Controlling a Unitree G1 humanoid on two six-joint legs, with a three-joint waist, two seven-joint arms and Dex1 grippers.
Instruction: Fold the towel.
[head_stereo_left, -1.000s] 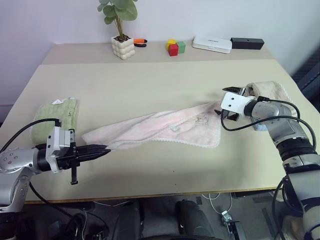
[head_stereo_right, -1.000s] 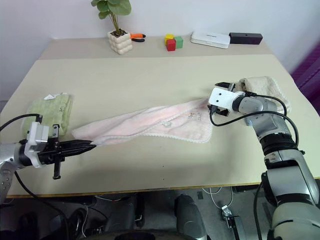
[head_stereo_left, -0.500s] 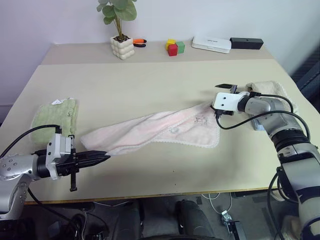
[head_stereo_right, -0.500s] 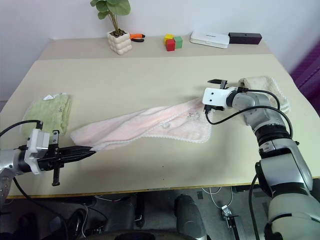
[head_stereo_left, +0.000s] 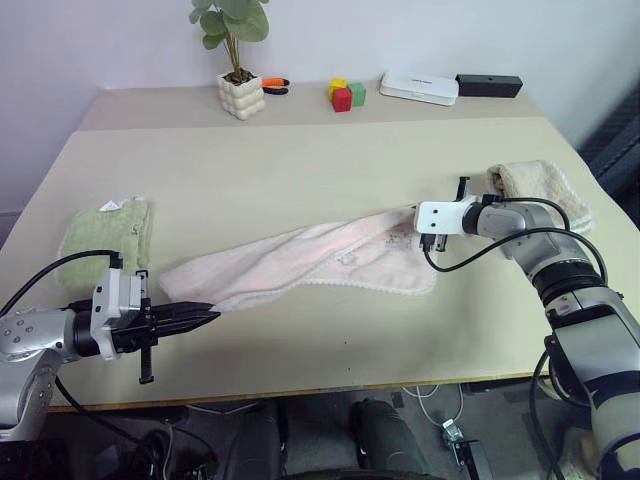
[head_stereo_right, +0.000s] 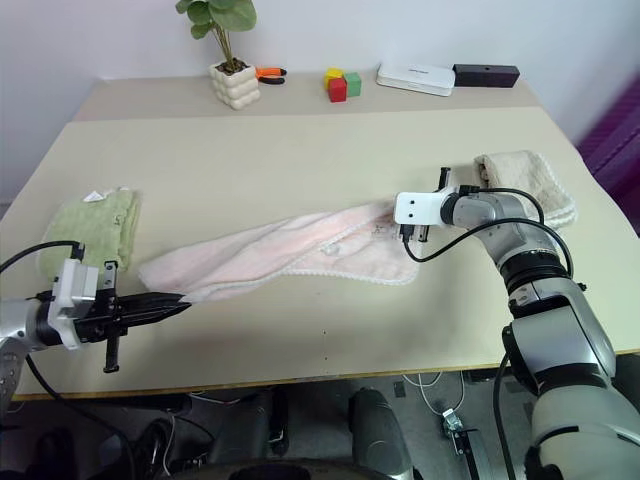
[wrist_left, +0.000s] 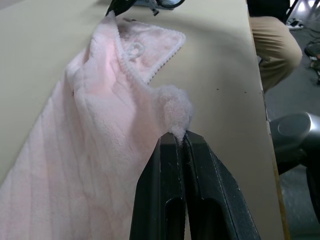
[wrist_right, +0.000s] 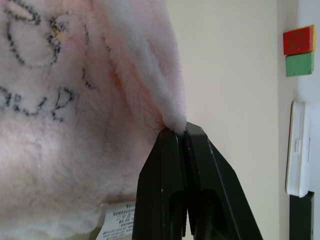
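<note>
A beige table (head_stereo_left: 300, 170) carries the pink towel (head_stereo_left: 310, 262) stretched slantwise across its middle. The left gripper (wrist_left: 181, 141) pinches the towel's near corner and the right gripper (wrist_right: 178, 131) pinches its far corner, fingers tight on fluff, probably so both ends can lift together.

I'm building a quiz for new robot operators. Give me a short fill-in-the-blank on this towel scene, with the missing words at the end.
1. The left gripper is shut on a corner of the ____ towel.
2. The right gripper is ____ on the towel's other end.
3. The folded towel near the robot's left arm is light ____.
4. The potted plant stands at the table's ____ edge.

Missing words: pink; shut; green; far
</note>
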